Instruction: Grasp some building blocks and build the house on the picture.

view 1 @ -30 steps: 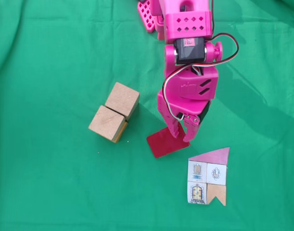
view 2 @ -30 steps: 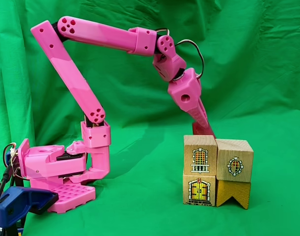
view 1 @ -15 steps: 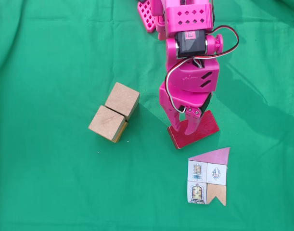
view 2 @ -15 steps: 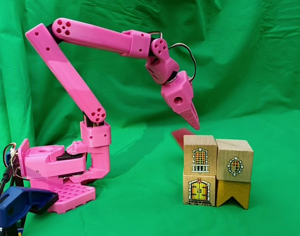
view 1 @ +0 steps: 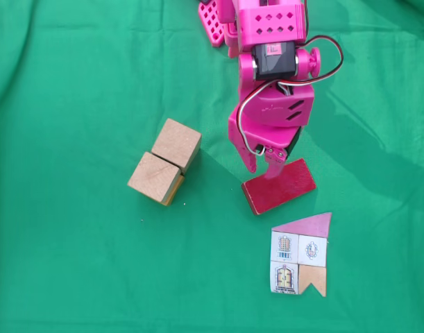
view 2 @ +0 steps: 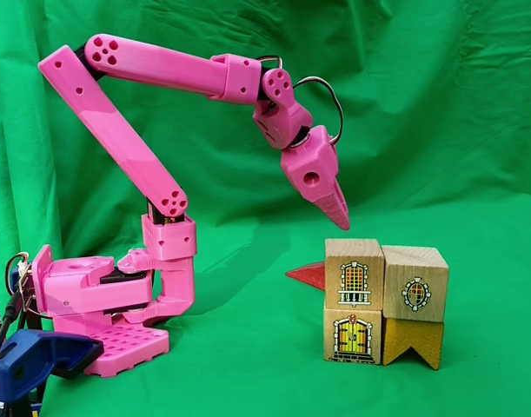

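Fingers (view 1: 261, 168) hang released, clear above the red block's (view 1: 279, 186) near edge, cloth open around.

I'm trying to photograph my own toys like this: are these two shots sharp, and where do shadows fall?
In the fixed view from above, all is sharp and evenly lit; the claw throws a soft dark shadow to its right on the green cloth. In the fixed side view, the stacked blocks are crisp, and the cloth folds behind carry darker bands; no glare.
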{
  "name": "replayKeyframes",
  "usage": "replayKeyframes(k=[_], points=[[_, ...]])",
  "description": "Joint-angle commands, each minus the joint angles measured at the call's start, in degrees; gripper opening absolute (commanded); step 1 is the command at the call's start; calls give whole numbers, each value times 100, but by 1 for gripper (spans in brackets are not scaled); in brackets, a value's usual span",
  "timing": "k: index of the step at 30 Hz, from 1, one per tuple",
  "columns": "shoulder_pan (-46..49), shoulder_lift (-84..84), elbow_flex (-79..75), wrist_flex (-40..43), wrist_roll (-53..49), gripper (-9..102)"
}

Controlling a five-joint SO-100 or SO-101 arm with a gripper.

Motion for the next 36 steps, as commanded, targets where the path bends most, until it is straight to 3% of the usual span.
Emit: replayKeyframes(k=[1,18,25,36], points=[[0,167,-26,255,316,6],[-290,44,-97,176,2953,6],[-527,-97,-105,176,3094,8],[-448,-914,-466,158,3111,25]])
